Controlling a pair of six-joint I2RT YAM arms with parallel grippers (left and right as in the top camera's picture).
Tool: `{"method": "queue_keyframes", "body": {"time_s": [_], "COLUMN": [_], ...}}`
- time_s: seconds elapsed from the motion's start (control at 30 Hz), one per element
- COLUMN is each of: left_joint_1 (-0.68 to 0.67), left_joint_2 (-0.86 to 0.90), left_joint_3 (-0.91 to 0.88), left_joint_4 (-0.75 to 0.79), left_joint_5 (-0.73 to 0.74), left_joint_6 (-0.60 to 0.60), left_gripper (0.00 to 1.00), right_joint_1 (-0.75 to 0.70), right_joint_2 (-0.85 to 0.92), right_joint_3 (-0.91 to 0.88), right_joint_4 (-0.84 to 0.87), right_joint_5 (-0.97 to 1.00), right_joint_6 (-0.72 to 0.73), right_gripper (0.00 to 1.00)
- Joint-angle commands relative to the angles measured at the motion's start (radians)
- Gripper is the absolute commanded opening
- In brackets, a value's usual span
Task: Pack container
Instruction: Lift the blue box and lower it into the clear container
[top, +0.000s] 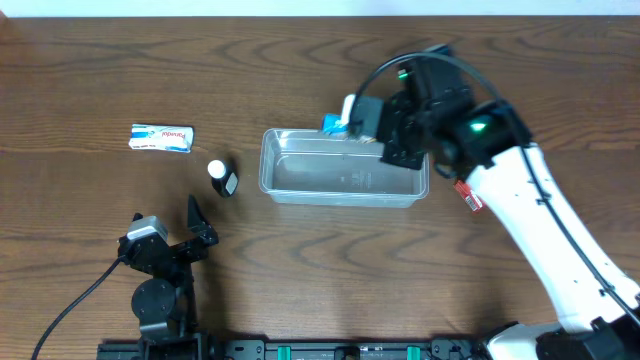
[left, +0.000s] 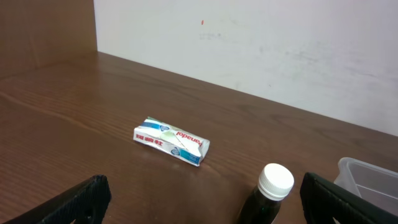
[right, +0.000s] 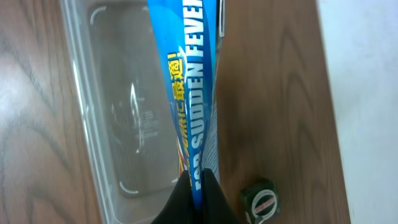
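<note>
The clear plastic container (top: 340, 170) lies at the table's middle; it also shows in the right wrist view (right: 106, 112) and at the edge of the left wrist view (left: 373, 177). My right gripper (right: 198, 186) is shut on a blue packet (right: 189, 81) and holds it over the container's far rim; the packet (top: 334, 124) peeks out in the overhead view. My left gripper (left: 205, 202) is open and empty, well above the table's front. A dark bottle with a white cap (left: 273, 186) stands between its fingers' line; it also shows in the overhead view (top: 222, 177). A white Panadol box (top: 161, 138) lies at the left, and shows in the left wrist view (left: 171, 141).
A small red item (top: 469, 196) lies right of the container. A small round dark object (right: 261, 199) sits on the table beside the container. A white wall rises behind the table (left: 280, 50).
</note>
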Motion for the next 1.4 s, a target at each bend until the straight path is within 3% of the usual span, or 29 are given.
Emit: {"method": "queue_keyframes", "body": {"time_s": [0.0,1.37], "left_joint_1": [0.005,0.005], "left_joint_2": [-0.005,-0.005], "left_joint_3": [-0.021,-0.021], "left_joint_4": [-0.037,-0.037], "left_joint_5": [-0.011,-0.011], "left_joint_6": [0.02,0.02], "left_gripper": [0.98,0.98], "right_joint_1": [0.043,0.043], "right_joint_2": [0.031,0.369], "right_joint_3": [0.0,0.0], "right_joint_4": [-0.004,0.002], "right_joint_5": [0.098,0.137], "right_joint_6": [0.002,0.036], "right_gripper": [0.01,0.01]}}
